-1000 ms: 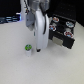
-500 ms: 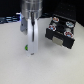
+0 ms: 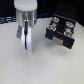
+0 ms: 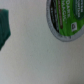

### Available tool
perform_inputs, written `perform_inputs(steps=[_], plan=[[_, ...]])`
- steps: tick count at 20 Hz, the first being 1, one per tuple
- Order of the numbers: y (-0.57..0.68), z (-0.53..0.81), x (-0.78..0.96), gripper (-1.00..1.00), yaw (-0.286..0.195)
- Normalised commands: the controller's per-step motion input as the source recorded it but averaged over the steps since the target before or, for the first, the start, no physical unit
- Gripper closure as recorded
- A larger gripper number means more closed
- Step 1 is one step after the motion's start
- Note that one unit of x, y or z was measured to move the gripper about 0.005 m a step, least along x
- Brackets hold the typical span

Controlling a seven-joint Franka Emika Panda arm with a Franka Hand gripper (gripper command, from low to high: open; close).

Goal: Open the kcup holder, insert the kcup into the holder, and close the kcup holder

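- The kcup holder (image 3: pixel 61 34) sits on the table (image 3: pixel 50 67) at the exterior view's right, a black boxy unit turned at an angle so its front faces toward the lower left of that view.
- Its drawer looks pulled out toward the front, with a light handle (image 3: pixel 60 42) on the face and round pod slots showing coloured tops along the upper surface; the picture is too coarse to count the slots or to tell how far the drawer is out.
- The kcup (image 4: pixel 66 19) fills one corner of the wrist view, its green foil top facing straight at the camera, so its axis points up toward the wrist.
- The top is green with white lettering too blurred to read, ringed by a thin white rim; part of the pod is cut off by the frame edge.
- In the exterior view the kcup cannot be made out; the arm hides the spot beneath it.
- The gripper (image 3: pixel 25 47) hangs straight down over the table at the exterior view's left, well apart from the kcup holder.
- Whether the gripper is wide or narrow cannot be told: its fingers merge into one pale blur.
- A dark green blurred shape (image 4: pixel 4 27) lies at the wrist view's edge; what it is cannot be told.
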Motion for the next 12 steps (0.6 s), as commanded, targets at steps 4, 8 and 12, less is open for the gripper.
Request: perform_inputs(steps=[4, 8, 12], plan=[[0.31, 0.0, -0.23, -1.0, 0.023], [0.27, 0.0, -0.29, -1.0, 0.011], [-0.01, -0.06, -0.08, -1.0, -0.048]])
